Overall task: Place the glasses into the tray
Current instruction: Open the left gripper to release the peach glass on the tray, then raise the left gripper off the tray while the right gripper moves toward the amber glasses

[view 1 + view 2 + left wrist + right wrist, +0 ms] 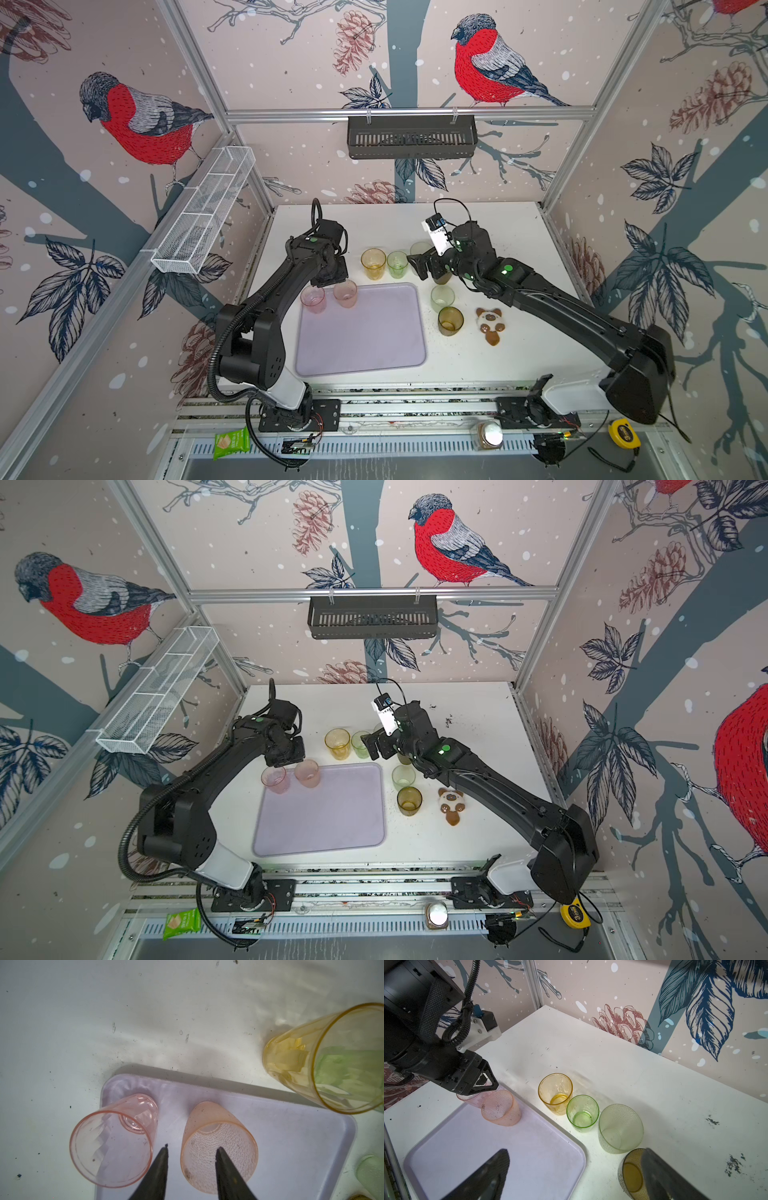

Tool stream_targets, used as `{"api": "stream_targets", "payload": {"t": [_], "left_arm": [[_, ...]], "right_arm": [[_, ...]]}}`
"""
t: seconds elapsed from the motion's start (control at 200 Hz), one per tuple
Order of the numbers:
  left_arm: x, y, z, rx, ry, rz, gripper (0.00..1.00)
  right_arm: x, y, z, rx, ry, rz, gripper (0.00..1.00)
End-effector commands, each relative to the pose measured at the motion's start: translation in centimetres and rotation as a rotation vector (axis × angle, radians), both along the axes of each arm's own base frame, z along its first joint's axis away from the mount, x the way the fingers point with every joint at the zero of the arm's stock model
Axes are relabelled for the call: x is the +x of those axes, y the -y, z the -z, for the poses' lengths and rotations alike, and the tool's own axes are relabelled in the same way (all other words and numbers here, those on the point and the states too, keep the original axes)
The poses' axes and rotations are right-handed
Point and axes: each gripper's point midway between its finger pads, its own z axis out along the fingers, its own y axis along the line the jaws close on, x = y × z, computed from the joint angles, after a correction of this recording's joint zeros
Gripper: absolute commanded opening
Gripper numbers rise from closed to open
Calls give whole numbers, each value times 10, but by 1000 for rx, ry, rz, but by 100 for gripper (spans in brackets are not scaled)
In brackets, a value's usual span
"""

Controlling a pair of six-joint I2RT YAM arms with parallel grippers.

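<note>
White table: tray, glasses, plush toy.

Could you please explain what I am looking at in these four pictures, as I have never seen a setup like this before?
Two black robot arms are mounted at the front of a white table. Two pictures look down on the whole scene from overhead. The other two come from a camera on each arm's wrist, looking along its tool. A lavender tray holds a clear pink glass and a textured pink glass. An amber glass, a green glass, other glasses and a plush toy sit outside it. The left tool hangs open over the textured pink glass, gripping nothing. The right tool is wide open and empty.
</note>
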Motion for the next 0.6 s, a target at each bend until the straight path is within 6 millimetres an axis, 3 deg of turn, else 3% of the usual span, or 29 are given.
{"api": "stream_targets", "payload": {"t": [0.0,0.32,0.59], "left_arm": [[-4,4,-9,-19,-1,-9,43],[0,13,-30,-64,52,7,49],[0,21,-35,-99,69,22,55]], "right_arm": [[1,0,-9,9,23,-4,100],[-3,3,-10,7,-11,10,100],[-12,12,-4,1,-66,29,100]]}}
